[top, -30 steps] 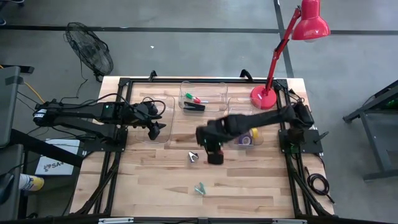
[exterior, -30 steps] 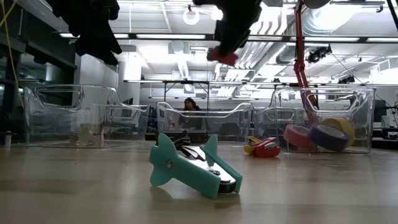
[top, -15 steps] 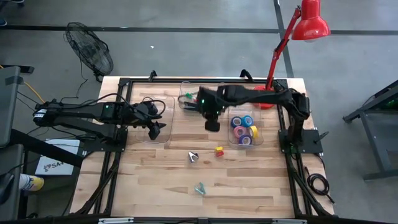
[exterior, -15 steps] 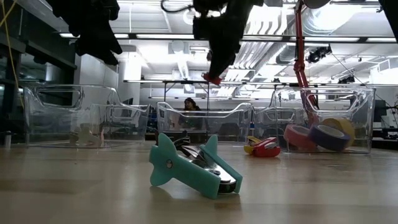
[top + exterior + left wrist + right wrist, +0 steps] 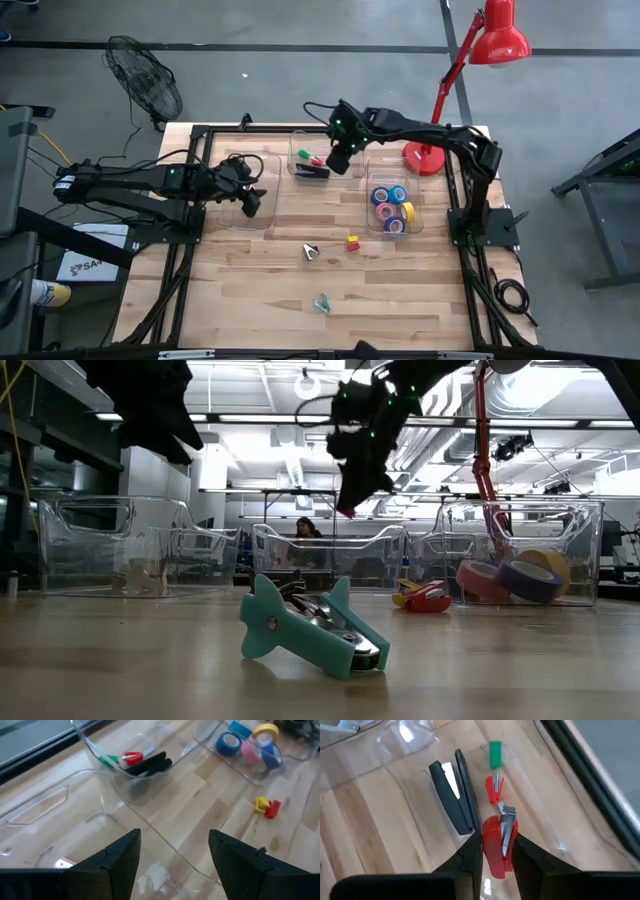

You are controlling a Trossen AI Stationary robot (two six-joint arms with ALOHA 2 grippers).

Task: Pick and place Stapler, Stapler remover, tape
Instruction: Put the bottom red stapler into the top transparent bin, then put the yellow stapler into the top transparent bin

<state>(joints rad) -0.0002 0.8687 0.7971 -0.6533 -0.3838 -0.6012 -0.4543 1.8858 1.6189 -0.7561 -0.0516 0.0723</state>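
the right gripper (image 5: 496, 851) is clamped on a red remover (image 5: 498, 845), holding it over the middle bin (image 5: 352, 140) at the upper centre of the high view. in that bin lie the stapler (image 5: 452, 797), a second small red remover (image 5: 494, 788) and a green piece (image 5: 495, 747). the held remover looks light and stiff, plastic with metal claws, and its smooth sides could slip, so the pinch across its body seems sound. the stapler is heavier and rigid; best taken across its narrow middle. the tape (image 5: 390, 208) rolls sit in the right bin (image 5: 415, 226), right of centre; they are light, and a finger through the open centre would hold one. a teal remover (image 5: 305, 628) lies on the bench (image 5: 400, 290) at lower centre of the high view, with a yellow-and-red one (image 5: 352, 241) and a pale one (image 5: 310, 251) nearer the middle. the left gripper (image 5: 172, 855) hangs with its fingers apart and empty over the left bin (image 5: 272, 205).
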